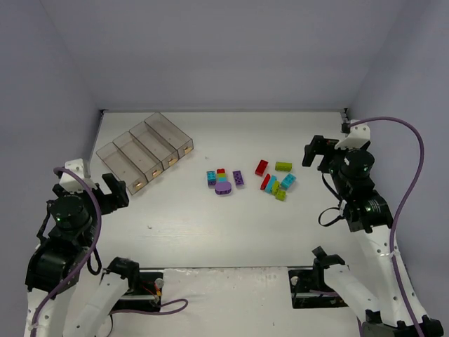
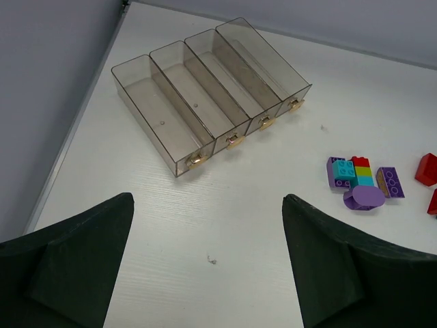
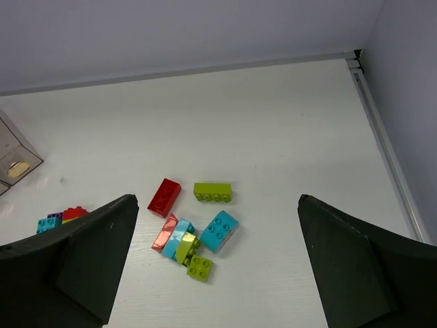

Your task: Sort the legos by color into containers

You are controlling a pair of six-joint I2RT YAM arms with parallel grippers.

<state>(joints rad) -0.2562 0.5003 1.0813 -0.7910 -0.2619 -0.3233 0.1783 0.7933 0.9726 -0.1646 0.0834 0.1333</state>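
Observation:
The legos lie in two groups mid-table. The left group (image 1: 223,180) has purple, cyan, red and lime bricks and a round purple piece (image 2: 364,197). The right group (image 1: 276,179) has a red brick (image 3: 164,197), a lime brick (image 3: 212,192), a cyan brick (image 3: 219,231) and several more. The four clear smoky containers (image 1: 146,151) stand in a row at the far left and look empty in the left wrist view (image 2: 208,92). My left gripper (image 2: 205,266) is open and empty above bare table near the containers. My right gripper (image 3: 215,263) is open and empty above the right group.
Grey walls close the table on the left, back and right. A metal strip (image 3: 386,143) runs along the table's right edge. Each container has a small brass knob (image 2: 198,160) on its near end. The arm bases and cables sit at the near edge.

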